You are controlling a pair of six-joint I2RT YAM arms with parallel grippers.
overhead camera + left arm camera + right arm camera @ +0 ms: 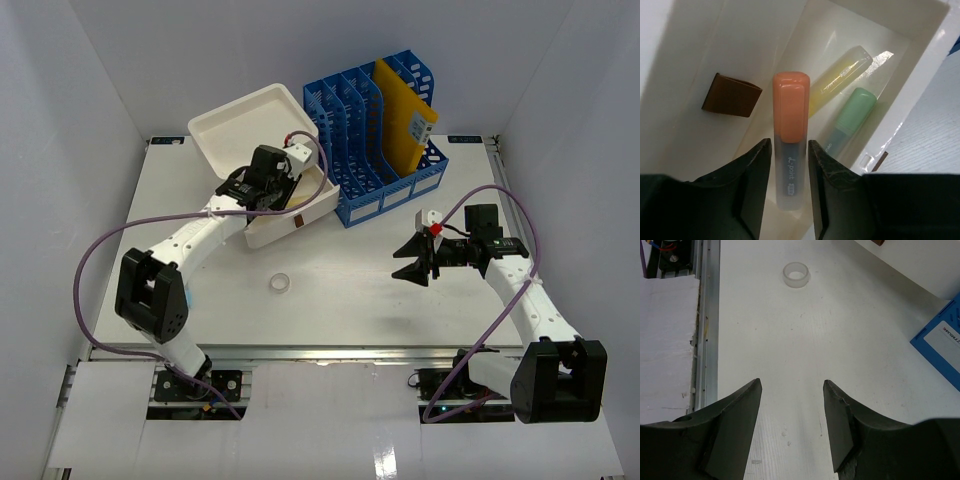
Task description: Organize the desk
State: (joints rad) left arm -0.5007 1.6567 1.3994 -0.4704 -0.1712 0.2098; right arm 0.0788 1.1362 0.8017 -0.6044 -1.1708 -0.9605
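On the white desk stands a white drawer box with its lower drawer pulled out. My left gripper reaches down into it. In the left wrist view an orange-capped highlighter is above the drawer floor between the left gripper's jaws, and a thin gap shows on each side of it, so the jaws stand open. A yellow highlighter and a green one lie below it. My right gripper hovers open and empty over bare desk.
A small clear tape ring lies at mid-desk, ahead of the right gripper as the ring. A blue file rack holding a yellow folder stands behind. A brown pull tab sits on the front of the box. A metal rail lines the front edge.
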